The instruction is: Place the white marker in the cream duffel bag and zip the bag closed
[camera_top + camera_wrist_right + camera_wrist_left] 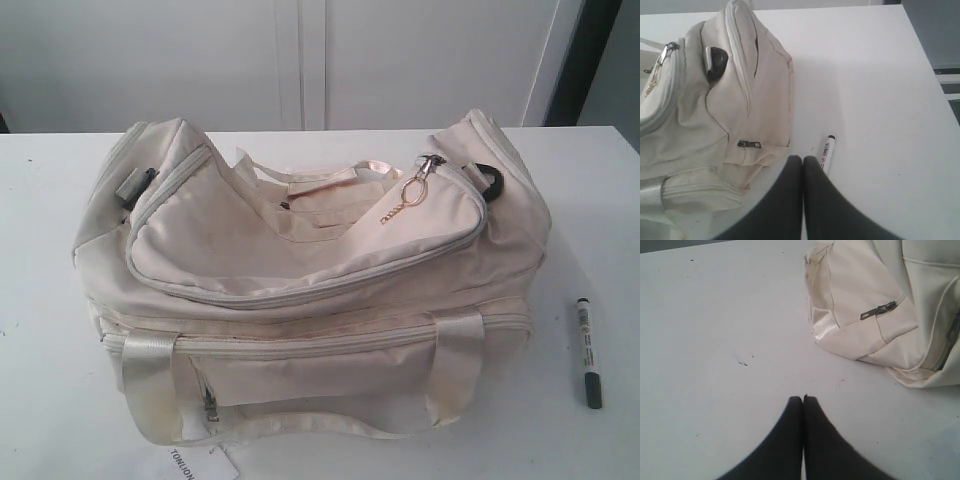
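Left fingers (790,430) and right fingers (790,190) are both pinched fully together, gripping nothing, over bare table (40,400). The white marker (587,352) lies flat well below the right pair's tips, just off the end of the cream duffel bag (300,250), not touching it. Open table runs from marker to side edge. Bag sits mid-table, with room on its left.

One large cream fabric duffel bag (300,260) with two pale webbing handles (148,365) and one gold ring zip pull (413,195); one slim white dark-capped marker (587,352); one white table (50,420).
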Tool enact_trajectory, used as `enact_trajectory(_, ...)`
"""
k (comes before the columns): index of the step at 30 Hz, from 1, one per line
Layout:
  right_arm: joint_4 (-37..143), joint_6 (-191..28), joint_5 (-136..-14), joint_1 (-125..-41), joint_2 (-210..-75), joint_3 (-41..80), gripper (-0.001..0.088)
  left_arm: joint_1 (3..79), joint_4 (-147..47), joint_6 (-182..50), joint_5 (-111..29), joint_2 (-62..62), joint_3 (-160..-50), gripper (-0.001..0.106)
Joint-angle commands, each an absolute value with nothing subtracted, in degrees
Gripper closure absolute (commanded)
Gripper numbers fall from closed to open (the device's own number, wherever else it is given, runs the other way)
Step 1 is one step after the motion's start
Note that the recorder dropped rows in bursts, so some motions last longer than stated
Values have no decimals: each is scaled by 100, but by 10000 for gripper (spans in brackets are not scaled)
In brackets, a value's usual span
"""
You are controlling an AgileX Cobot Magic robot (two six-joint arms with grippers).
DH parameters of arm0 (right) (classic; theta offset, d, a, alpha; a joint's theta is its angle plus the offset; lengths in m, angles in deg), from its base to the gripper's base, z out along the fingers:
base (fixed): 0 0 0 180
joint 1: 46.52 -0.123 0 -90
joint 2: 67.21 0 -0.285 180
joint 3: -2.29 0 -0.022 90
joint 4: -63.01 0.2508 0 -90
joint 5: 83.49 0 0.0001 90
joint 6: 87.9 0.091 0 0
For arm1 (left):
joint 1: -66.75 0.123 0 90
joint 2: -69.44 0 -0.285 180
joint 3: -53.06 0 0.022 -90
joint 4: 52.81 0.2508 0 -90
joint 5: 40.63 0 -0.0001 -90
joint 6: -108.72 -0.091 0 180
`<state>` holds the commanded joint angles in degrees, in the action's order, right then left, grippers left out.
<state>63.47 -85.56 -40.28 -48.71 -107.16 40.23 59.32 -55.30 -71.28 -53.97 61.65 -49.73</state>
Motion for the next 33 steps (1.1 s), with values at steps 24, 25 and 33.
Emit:
enact_trajectory(24, 6398, -8525, -4329, -4871, -13559, 2519, 868, 5932, -5530, -7128, -5397, 6165, -4973, 1053)
enact_trajectory(25, 6455, -8525, -4367, -4871, -13892, 2309, 868, 5932, -5530, -7128, -5397, 6165, -4973, 1053)
enact_trajectory(33, 7486, -9277, -4332, -4871, -15295, 1163, 868, 5932, -5530, -7128, -5397, 6165, -4973, 1053)
